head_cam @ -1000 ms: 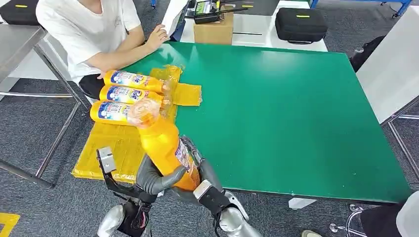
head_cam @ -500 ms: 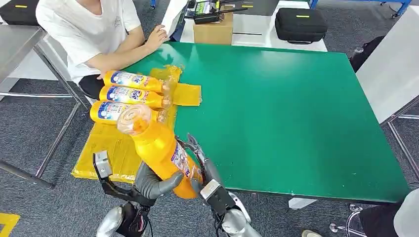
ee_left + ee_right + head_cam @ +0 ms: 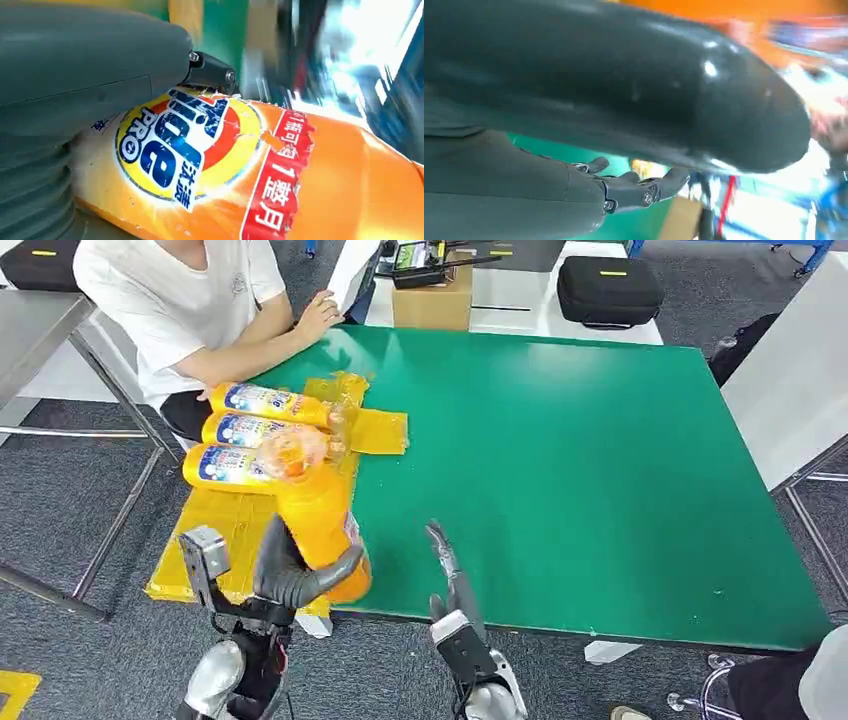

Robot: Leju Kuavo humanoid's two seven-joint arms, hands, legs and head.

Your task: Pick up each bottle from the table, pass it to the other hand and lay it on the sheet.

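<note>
The left hand (image 3: 290, 575) grips the bottle (image 3: 318, 525) low on its body, cap tilted toward 11 o'clock over the sheet (image 3: 235, 530). Rigid and glossy, it looks likely to slip, so the labelled waist seems the best hold. Its label (image 3: 185, 145) reads "Tide PRO". At 3 o'clock, the right hand (image 3: 448, 575) is spread, holding nothing. Three bottles (image 3: 255, 432) lie at 12.

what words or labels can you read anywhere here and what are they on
"Tide PRO", with Chinese characters beside it that I cannot make out: label of the held bottle, gripped by the left hand.
"Tide": labels of the three bottles on the sheet, smaller print too small.
Right hand: no text.
</note>
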